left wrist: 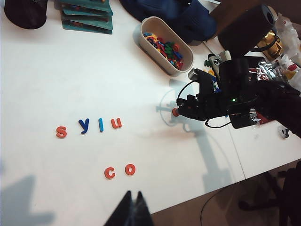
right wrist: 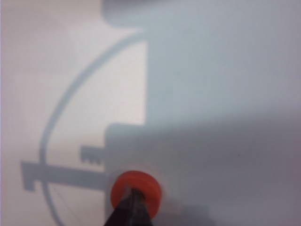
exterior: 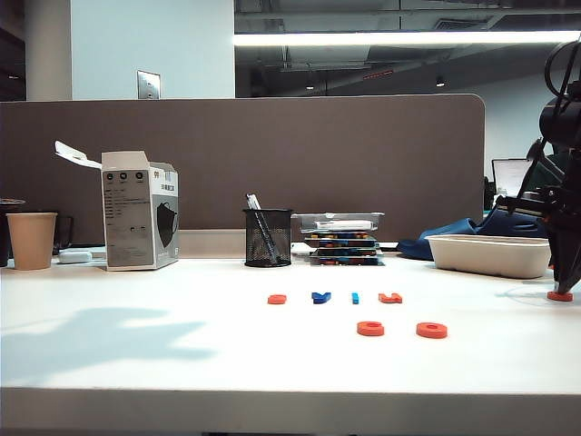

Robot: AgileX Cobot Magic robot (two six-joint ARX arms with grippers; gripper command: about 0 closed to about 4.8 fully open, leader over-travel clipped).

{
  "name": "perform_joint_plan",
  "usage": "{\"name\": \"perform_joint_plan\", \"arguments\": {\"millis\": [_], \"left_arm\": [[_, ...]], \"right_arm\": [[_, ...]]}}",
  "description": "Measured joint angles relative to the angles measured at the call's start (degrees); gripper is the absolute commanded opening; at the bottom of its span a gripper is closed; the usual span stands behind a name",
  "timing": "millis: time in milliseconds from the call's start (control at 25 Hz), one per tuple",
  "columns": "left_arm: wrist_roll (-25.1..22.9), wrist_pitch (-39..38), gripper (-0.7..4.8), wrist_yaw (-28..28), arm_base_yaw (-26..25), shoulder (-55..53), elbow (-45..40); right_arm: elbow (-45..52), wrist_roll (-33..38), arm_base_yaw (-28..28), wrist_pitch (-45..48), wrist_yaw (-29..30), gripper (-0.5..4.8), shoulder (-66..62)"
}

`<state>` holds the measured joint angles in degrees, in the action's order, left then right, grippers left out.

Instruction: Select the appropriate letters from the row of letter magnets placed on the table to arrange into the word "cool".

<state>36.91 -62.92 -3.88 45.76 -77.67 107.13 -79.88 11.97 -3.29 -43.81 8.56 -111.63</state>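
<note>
Right end effector (right wrist: 133, 200) is clamped on an orange ring letter (right wrist: 136, 187) on the open table top; left end effector (left wrist: 133, 207) hangs closed, empty, high above the table

We see a grey-brown desk partition (exterior: 272, 163), pale blue wall (exterior: 150, 41), dark ceiling with a bright strip light (exterior: 399, 38).
</note>
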Motion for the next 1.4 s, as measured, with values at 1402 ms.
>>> {"name": "perform_joint_plan", "arguments": {"millis": [1402], "left_arm": [[0.00,2.23,-0.03,0.02,0.00,0.00,0.00]], "right_arm": [[21.46,-0.02,15.54,1.53,12.44,-0.05,12.48]]}}
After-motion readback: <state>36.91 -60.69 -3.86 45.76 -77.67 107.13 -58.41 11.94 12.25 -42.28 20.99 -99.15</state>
